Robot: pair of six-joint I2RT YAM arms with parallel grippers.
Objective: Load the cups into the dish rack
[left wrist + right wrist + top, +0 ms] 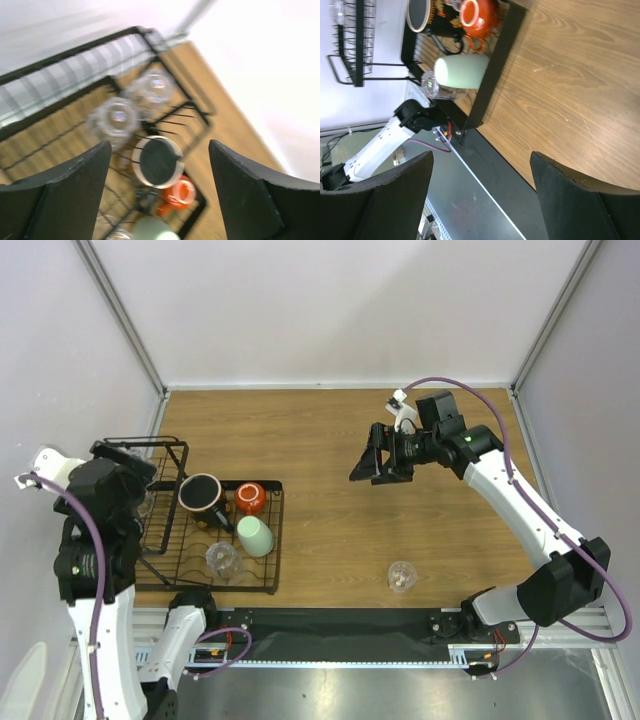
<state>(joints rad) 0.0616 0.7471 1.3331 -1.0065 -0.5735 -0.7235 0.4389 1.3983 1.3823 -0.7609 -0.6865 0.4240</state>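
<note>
The black wire dish rack [270, 540] stands at the left. It holds a dark mug [201, 494], an orange-red cup [250, 498], a mint-green cup [254, 536] on its side and clear tumblers [222, 559]. Another clear tumbler [402, 576] stands alone on the table near the front. My left gripper [135, 487] is open and empty above the rack's basket end. Its blurred wrist view shows the mug [156, 161], the orange cup [178, 195] and two clear tumblers [116, 117] below. My right gripper [375, 462] is open and empty, held high over the table's middle.
The right wrist view looks across the wood table at the rack [495, 60], the mint cup [462, 71] and the table's dark front edge [485, 165]. White walls close in the table at the back and both sides.
</note>
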